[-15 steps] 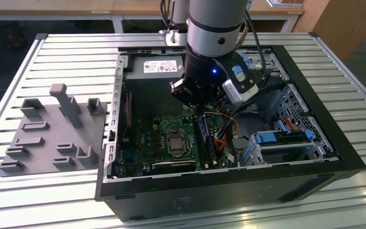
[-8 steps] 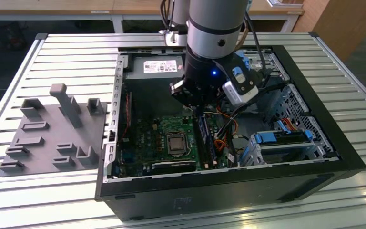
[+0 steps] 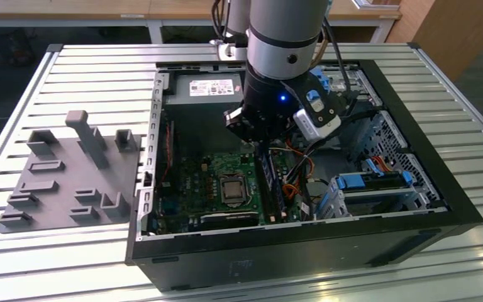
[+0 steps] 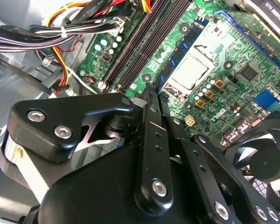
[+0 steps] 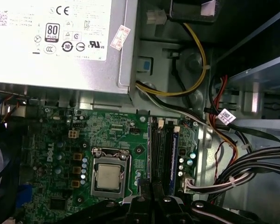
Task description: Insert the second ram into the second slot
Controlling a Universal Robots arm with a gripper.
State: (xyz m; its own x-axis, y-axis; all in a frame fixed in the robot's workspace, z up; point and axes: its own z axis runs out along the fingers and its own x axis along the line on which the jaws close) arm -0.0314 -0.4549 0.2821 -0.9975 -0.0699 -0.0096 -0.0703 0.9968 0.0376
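The PC case (image 3: 309, 242) lies open with its motherboard (image 3: 191, 182) facing up. A thin blue ram stick (image 4: 179, 51) with dark chips stands on edge among the black memory slots (image 4: 140, 42) beside the CPU; it also shows as a blue strip (image 5: 174, 154) in the first wrist view. My gripper (image 3: 263, 146) hangs low inside the case, just above the slots (image 3: 273, 185). Its black fingers (image 4: 149, 107) are pressed together in both wrist views, with nothing visible between them (image 5: 152, 186).
A silver power supply (image 5: 51, 37) fills the case's far end. Bundled cables (image 4: 60, 32) run beside the slots. The CPU (image 5: 107, 177) sits on the board and a fan (image 4: 266, 158) at the board's edge. Blue drive-bay clips (image 3: 371, 182) sit on the exterior view's right, a grey fixture plate (image 3: 65, 176) on its left.
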